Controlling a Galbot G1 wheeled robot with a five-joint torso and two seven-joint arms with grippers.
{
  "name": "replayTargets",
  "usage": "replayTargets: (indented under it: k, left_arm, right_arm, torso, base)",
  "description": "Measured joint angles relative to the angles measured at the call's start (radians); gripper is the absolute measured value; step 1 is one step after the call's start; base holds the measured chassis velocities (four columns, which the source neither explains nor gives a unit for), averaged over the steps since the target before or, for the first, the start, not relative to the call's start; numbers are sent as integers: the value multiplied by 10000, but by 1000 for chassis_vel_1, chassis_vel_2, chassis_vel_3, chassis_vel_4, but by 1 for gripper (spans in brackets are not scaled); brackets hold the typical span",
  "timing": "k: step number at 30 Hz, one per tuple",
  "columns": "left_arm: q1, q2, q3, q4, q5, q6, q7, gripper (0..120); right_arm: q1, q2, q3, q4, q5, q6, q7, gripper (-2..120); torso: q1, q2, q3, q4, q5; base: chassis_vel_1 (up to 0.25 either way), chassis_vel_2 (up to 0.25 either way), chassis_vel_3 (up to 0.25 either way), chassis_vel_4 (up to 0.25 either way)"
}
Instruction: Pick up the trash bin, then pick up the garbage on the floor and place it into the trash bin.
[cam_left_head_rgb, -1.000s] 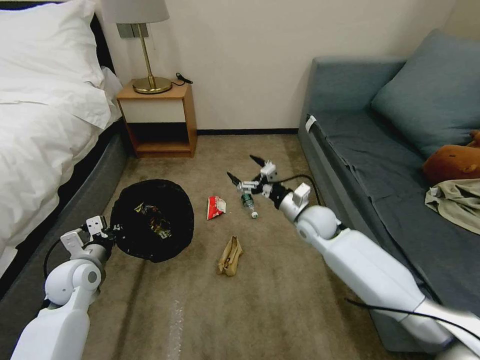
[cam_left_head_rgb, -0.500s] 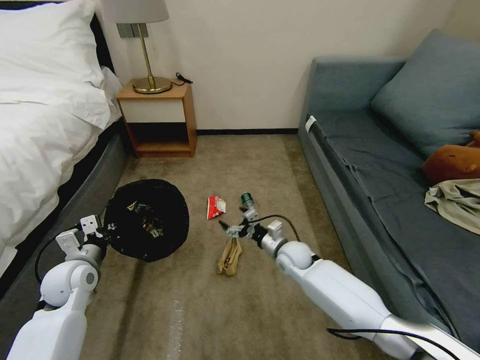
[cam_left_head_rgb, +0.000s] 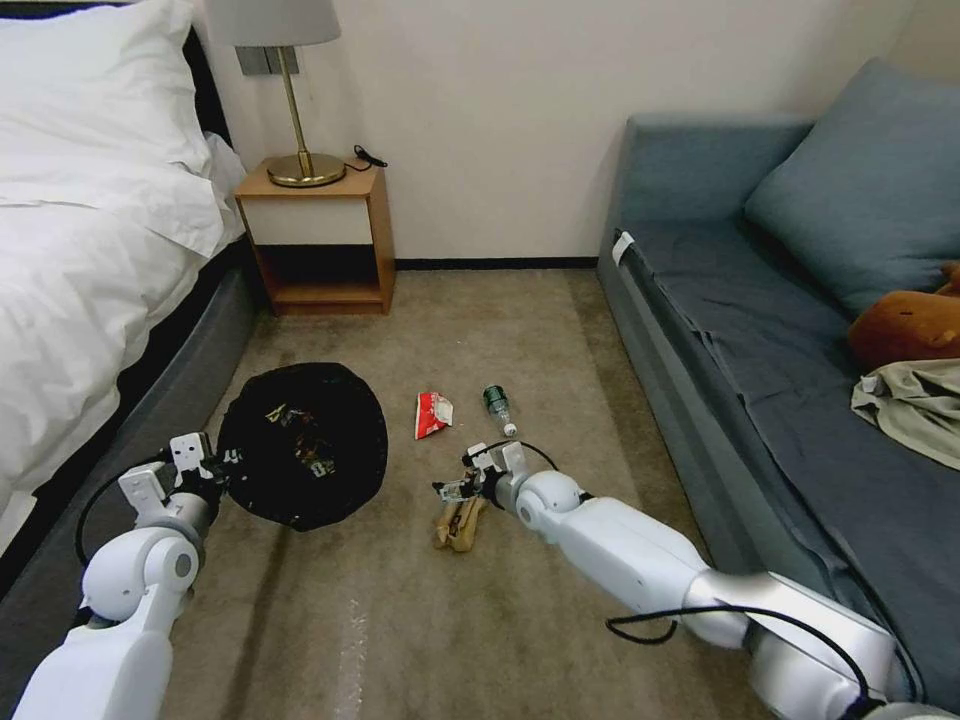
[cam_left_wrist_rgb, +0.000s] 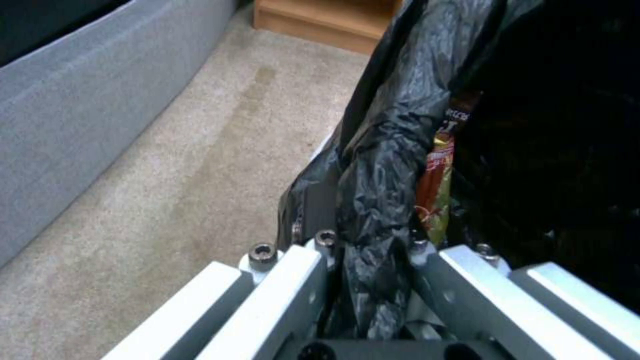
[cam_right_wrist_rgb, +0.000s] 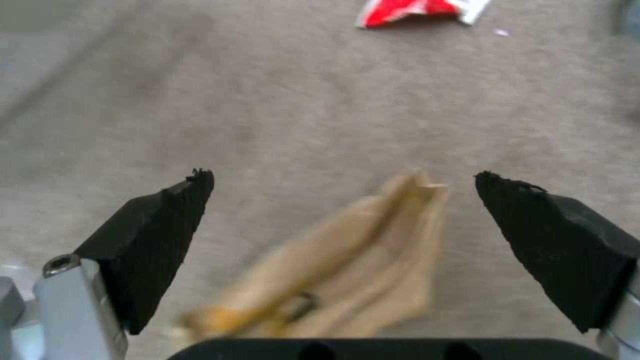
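Right pincer (cam_right_wrist_rgb: 343, 185) gapes over the tan paper (cam_right_wrist_rgb: 347, 265); left pincer (cam_left_wrist_rgb: 373, 280) clamps bin bag (cam_left_wrist_rgb: 393, 150) (wrapper print unreadable).

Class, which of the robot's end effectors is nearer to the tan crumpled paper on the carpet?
The right. The right end effector hangs open directly over the tan crumpled paper, one finger on each side. The left end effector is off to the side, shut on the trash bin rim.

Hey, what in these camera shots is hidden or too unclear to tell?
- Trash bin: in the head view the black bag covers its walls; its inside is too dark to count the contents.
- Left hand: in the left wrist view, bag folds hide where it clamps the rim.
- Tan paper: blurred in the right wrist view, partly cut off by the open right hand.
- Bottle: label too small to read.
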Motion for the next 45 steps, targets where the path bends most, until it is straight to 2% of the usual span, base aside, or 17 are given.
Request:
replayTargets:
  k: [5, 10, 12, 13, 16, 27, 41, 43, 44, 45]
  left_arm:
    - [-135, -2, 38, 64, 8, -28, 4, 0]
    - [-187, 1, -4, 83, 16, -27, 0, 0]
    - [-193, 22, -30, 109, 10, -28, 9, 0]
    - [-193, 22, -30, 109, 10, -28, 9, 0]
    - [-168, 26, -96, 133, 1, -27, 65, 0]
    - [-218, -59, -101, 313, 30, -41, 276, 0]
    - [-34, -56, -227, 329, 66, -136, 415, 0]
    - [59, -39, -314, 329, 66, -201, 469, 0]
    - [59, -39, -314, 329, 66, -201, 469, 0]
    - [79, -41, -315, 329, 67, -216, 481, 0]
  right_arm:
    - [205, 273, 518, -1157, -184, -116, -444, 100]
    - [321, 753, 866, -1960, -100, -346, -478, 100]
    - [515, 1355, 1134, -2868, -332, -368, -675, 100]
    - [515, 1355, 1134, -2868, -332, -368, -675, 100]
    - [620, 1979, 1570, -3690, -1054, -288, -906, 100]
    - [85, 1910, 1746, -3552, -1604, -250, -872, 100]
    - [-168, 2442, 1995, -3925, -1990, 186, -714, 100]
    - [-175, 2463, 2133, -4035, -2325, 291, -697, 89]
    - [-175, 2463, 2133, -4035, -2325, 291, -697, 89]
    - [-180, 2463, 2160, -4053, -2396, 327, -700, 84]
  torso:
    - [0, 0, 0, -8, 0]
    - [0, 0, 0, -3, 0]
    - [0, 0, 0, -3, 0]
    - [0, 0, 0, -3, 0]
    - [0, 0, 0, 1, 1]
    - [0, 0, 0, -7, 0]
    - [0, 0, -1, 0, 0]
    - [0, 0, -1, -3, 1]
    - [0, 0, -1, -3, 1]
    - [-1, 0, -1, -3, 0]
  base:
    - [0, 0, 0, 0]
    - [0, 0, 0, 0]
    - [0, 0, 0, 0]
    - [0, 0, 0, 0]
    - [0, 0, 0, 0]
    - [0, 0, 0, 0]
    - [0, 0, 0, 0]
    - [0, 0, 0, 0]
    - [0, 0, 0, 0]
    - [0, 0, 0, 0]
